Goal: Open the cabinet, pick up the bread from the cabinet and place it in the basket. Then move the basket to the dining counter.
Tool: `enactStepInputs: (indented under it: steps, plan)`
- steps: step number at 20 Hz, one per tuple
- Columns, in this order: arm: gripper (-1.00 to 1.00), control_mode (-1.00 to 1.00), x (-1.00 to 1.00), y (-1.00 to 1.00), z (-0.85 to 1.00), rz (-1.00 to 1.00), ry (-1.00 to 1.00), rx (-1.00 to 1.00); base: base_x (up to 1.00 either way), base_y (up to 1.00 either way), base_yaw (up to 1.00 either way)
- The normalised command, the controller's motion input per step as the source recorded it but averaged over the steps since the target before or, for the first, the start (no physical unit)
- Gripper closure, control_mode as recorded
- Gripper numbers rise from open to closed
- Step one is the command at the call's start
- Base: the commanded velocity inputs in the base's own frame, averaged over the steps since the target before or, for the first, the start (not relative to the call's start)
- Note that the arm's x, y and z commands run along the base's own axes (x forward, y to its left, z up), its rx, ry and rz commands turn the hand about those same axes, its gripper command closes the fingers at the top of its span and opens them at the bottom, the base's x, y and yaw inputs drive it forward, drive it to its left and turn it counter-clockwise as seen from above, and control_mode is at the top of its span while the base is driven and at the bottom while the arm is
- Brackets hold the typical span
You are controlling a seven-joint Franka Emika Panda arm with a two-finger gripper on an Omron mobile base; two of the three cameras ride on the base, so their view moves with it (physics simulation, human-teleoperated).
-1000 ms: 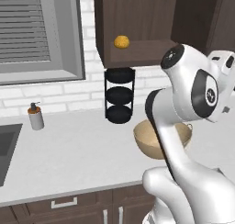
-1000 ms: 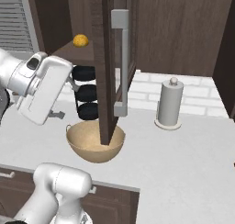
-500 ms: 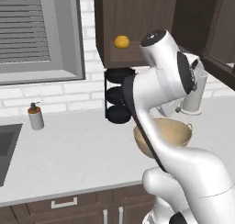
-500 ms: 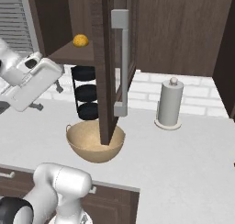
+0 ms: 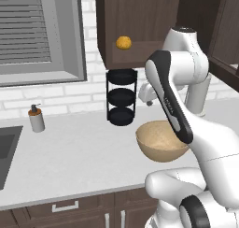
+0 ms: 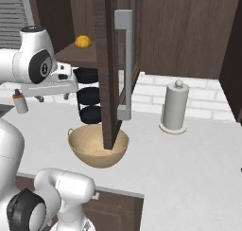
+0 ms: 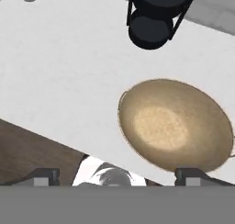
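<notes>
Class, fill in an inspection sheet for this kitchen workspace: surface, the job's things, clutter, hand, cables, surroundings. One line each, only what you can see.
Surface: grey counter, basket and rack standing on it.
Job's things: cabinet door swung open; bread on its shelf; basket empty, on the counter below.
Clutter: black three-tier rack; soap dispenser; paper towel holder.
Hand: hand open, holding nothing, above the counter and looking down at the basket.
Cables: nothing seen.
Surroundings: white brick wall; window with blinds; sink at the left edge; drawers below.
</notes>
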Motion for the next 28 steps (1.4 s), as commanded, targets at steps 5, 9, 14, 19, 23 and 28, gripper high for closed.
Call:
enactStepInputs:
  steps: [5,9,14,19,23,28]
  plan:
    - [-1.0,-1.0,0.81,0.06,0.07,-0.19,-0.37,0.35,0.0,0.0,0.0]
    - [-1.0,-1.0,0.3,0.0,0.38,-0.06,-0.33,0.16,0.0,0.0,0.0]
    - [-1.0,-1.0,0.11,0.0,0.48,0.0,-0.56,0.06,0.0,0.0,0.0]
    - [-1.0,-1.0,0.02,0.0,0.59,-0.02,-0.59,-0.02,0.0,0.0,0.0]
    - [-1.0,-1.0,0.32,-0.1,0.33,-0.21,-0.11,-0.05,0.0,0.0,0.0]
    - [-1.0,-1.0,0.42,-0.09,0.76,-0.1,0.11,0.04,0.0,0.0,0.0]
